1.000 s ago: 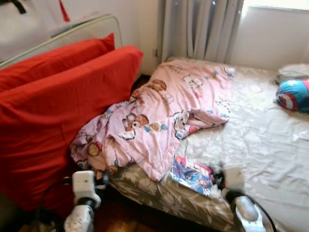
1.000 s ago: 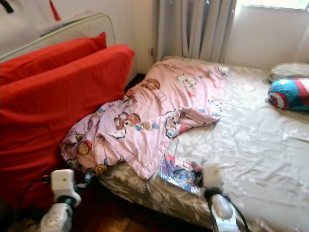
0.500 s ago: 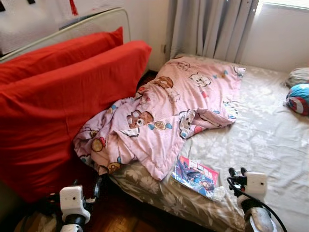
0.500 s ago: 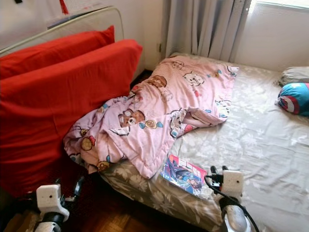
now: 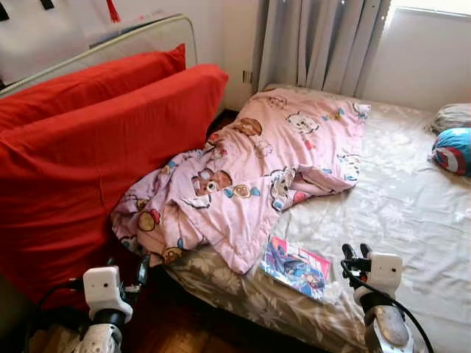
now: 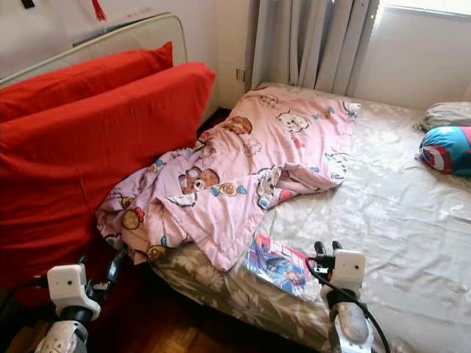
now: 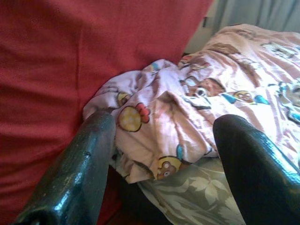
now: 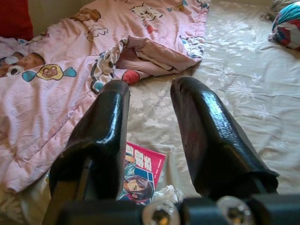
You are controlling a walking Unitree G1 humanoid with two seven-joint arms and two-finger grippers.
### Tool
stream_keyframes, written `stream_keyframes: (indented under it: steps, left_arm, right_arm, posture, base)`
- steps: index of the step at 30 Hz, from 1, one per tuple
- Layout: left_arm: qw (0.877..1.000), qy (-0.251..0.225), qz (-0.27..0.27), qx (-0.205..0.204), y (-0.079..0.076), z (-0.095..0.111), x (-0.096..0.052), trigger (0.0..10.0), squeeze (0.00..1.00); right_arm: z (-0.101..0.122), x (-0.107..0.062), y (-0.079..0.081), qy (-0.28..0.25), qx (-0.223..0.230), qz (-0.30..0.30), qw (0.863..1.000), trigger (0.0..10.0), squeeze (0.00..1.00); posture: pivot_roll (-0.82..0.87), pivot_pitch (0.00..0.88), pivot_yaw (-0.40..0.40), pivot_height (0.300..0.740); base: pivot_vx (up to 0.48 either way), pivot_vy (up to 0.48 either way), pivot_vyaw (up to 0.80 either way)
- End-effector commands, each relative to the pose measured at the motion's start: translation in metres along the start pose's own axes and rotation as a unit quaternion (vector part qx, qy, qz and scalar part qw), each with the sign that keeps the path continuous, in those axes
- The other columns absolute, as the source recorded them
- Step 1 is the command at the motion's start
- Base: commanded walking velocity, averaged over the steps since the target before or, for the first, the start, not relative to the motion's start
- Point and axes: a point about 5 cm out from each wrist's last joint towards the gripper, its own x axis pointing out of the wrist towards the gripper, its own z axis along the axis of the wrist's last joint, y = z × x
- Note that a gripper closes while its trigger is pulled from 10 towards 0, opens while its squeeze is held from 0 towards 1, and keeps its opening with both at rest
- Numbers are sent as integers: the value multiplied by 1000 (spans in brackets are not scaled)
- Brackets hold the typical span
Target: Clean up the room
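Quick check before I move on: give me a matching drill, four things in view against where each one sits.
Things:
1. pink blanket
2. magazine
3. red cushions
4. right gripper

Places:
A. flat near the bed's front edge
B. propped upright left of the bed
C. hovering just right of the magazine
D. crumpled, spilling over the bed's left corner

Pairs: 1-D, 2-A, 3-B, 4-C

Home bedrm, bed (image 5: pixel 412 213) w/ pink blanket (image 5: pixel 257 169), curtains (image 5: pixel 316 40), pillows (image 5: pixel 452 147)
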Motion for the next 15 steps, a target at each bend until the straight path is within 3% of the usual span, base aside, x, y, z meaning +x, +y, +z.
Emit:
stream_keyframes:
  steps: [1,15]
  left_arm:
    - [1000,3,0,-2,0,1,0,10000,0]
    - [1000,4,-8,-14,-7,6,6,10000,0]
  right_arm:
    - [1,3,6,5,1,10,1000,10000,0]
    - [15,16,7,-6,2,13,1000,10000,0]
  posture:
    - [22,0,-33,740]
    - [39,0,-35,701]
  base:
    - [0,0,0]
    - [0,0,0]
